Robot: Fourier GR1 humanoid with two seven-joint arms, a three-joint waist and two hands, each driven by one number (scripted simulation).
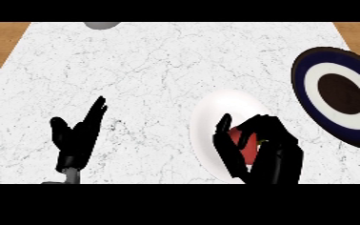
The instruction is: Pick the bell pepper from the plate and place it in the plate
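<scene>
left hand (76, 138) rests open at the lower left, fingers straight and pointing up, nothing in it, well apart from everything else. grey round thing (103, 25) at the top edge, cut off, can't tell what it is. white marbled table (155, 76) carries it all.

white plate (228, 106) right of centre holds the red bell pepper (240, 137). right hand (264, 148) is over the plate's lower part, fingers (271, 126) and thumb curled round the pepper, mostly hiding it; whether it is lifted off the plate can't be told. dark blue plate (330, 93) with white ring and dark brown centre at the right edge, nothing in it, tilted look, partly cut off.

risks, as judgement: only a sliver of pepper shows, so the hold may sit off-centre and a round glossy pepper could roll out during the carry right. the white plate could get dragged if the fingers catch its rim. the target plate lies at the view's edge, so a release too far right could land on the rim or the table.
</scene>
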